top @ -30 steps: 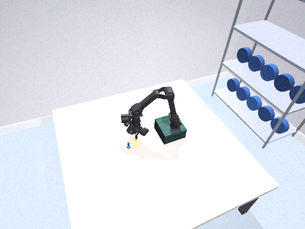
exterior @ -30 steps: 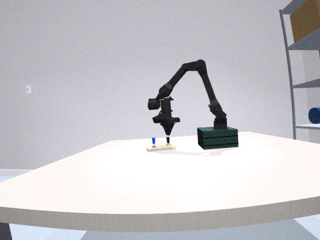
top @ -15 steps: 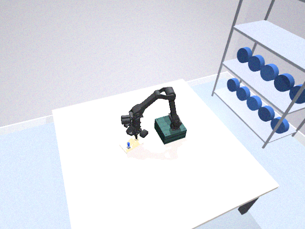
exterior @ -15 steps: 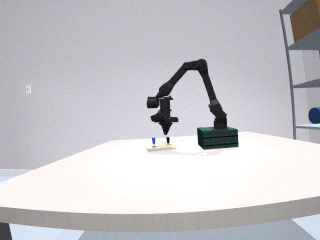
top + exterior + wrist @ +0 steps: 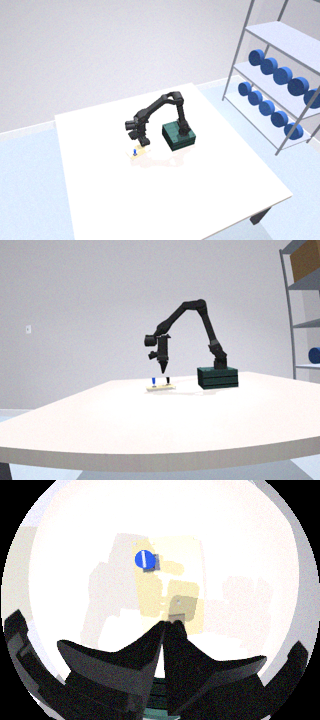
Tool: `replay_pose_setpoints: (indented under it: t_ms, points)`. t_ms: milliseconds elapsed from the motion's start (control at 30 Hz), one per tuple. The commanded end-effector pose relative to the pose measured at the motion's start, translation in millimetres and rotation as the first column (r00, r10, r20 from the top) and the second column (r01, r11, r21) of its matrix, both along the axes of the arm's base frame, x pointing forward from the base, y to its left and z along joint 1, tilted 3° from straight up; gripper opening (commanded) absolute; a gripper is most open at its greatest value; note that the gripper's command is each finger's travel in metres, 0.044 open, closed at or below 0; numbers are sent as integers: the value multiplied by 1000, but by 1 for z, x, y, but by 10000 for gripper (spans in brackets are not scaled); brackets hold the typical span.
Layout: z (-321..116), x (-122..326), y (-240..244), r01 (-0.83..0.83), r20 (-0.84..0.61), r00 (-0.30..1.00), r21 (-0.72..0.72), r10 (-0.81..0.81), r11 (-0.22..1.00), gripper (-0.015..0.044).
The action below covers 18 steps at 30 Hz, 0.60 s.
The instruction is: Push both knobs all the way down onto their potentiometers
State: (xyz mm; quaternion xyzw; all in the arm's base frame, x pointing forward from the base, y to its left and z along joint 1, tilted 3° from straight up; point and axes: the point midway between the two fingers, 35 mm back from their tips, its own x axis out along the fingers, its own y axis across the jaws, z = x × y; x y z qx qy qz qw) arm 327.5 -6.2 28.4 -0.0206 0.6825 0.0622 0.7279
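Hovering with fingertips together and nothing between them, risking a tilted blue knob (image 5: 134,151) (image 5: 153,380) (image 5: 145,559) or torn-loose potentiometer (image 5: 135,154) (image 5: 154,386) (image 5: 151,569) should pressing land off-centre.
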Motion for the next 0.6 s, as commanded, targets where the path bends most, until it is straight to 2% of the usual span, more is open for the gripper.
replay_pose_setpoints:
  t_ms: [0,267,567]
  points:
    - [-1,3,2,127,-20,992,6,-127,992,0]
    - [3,9,5,393,-44,919,11,-392,919,0]
    - [7,16,8,656,-70,753,8,-654,755,0]
